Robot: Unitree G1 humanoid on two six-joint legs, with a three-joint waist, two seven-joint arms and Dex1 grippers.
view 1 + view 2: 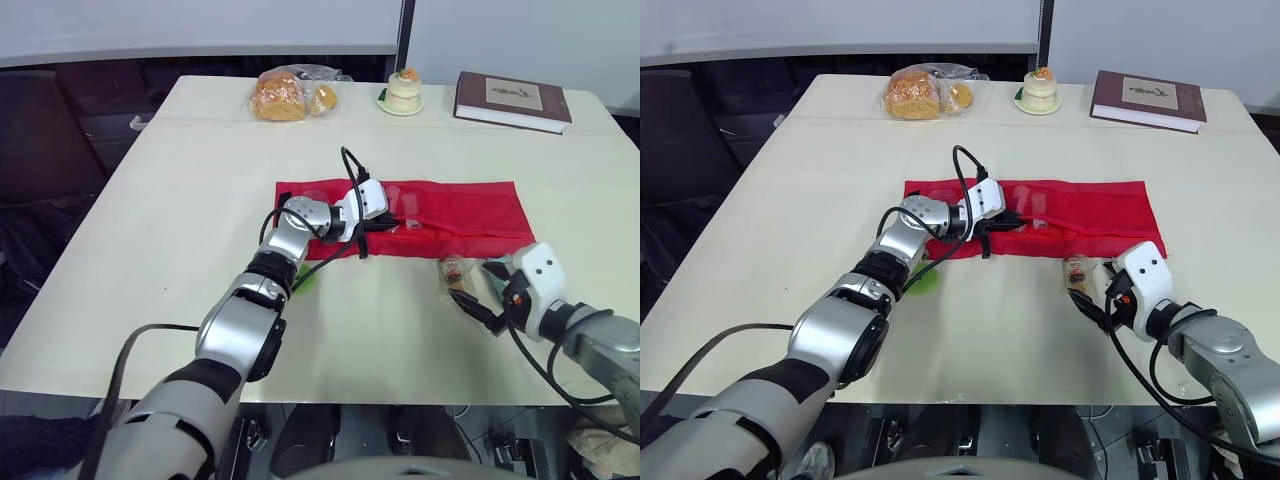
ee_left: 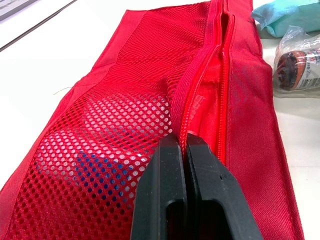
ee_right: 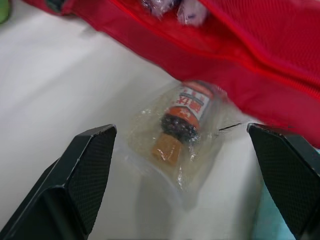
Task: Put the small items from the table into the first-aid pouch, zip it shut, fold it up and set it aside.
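Red pouch part filled, zip open.
Pinching its zip edge, the left gripper; the right gripper gapes around a wrapped bottle; teal packet outside too.

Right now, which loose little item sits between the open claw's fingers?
The clear-wrapped bottle, between the open fingers of the right gripper. The teal packet lies beside it, outside them; the green item lies well away.

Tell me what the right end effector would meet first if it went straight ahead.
Probably the plastic-wrapped small bottle on the table, just ahead of the open right end effector; the red pouch lies beyond.
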